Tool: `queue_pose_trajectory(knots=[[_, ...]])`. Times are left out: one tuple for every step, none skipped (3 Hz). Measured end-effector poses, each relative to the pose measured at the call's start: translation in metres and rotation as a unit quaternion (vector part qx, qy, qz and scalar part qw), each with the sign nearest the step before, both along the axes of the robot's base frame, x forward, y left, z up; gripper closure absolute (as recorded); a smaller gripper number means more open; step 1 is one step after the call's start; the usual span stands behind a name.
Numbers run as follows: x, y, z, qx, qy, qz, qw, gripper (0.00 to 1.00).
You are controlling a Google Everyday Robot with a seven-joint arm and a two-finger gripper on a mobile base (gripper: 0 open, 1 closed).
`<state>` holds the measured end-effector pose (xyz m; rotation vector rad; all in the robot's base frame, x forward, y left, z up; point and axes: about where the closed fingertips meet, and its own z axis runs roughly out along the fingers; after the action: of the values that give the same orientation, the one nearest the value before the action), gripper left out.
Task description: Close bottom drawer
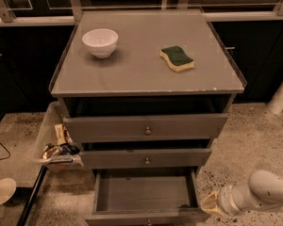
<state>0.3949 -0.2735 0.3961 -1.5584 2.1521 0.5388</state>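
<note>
Bottom drawer point(144, 196) stands pulled well out at the cabinet point(146, 126) foot, its front running left-right, lying just left of the low gripper point(211, 204), which is beside its right front corner; the gripper is shut.

On cabinet top point(141, 79): white bowl point(100, 42) at back left, upright; green-and-yellow sponge point(177, 59) to its right, well apart, green side up. Below it the top drawer point(179, 126) stands a little out, w/ a dark gap above its front; middle drawer point(179, 158) also a bit out. Just beside the cabinet's left side is a clear plastic bin point(46, 126) w/ snack packets point(61, 147) inside. Far left on the floor: a white plate point(1, 191) and a thin black cable point(2, 149). White post point(280, 95) at right edge. Speckled floor point(254, 140) lies under my gripper point(212, 205), low at right.
</note>
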Motion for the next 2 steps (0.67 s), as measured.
queue_pose_trajectory(knots=[[0.0008,0.0022,-0.0877,0.03,-0.006,0.019,0.9994,1.0],[-0.0004,0.0031,-0.0881,0.031,-0.004,0.019,0.9993,1.0]])
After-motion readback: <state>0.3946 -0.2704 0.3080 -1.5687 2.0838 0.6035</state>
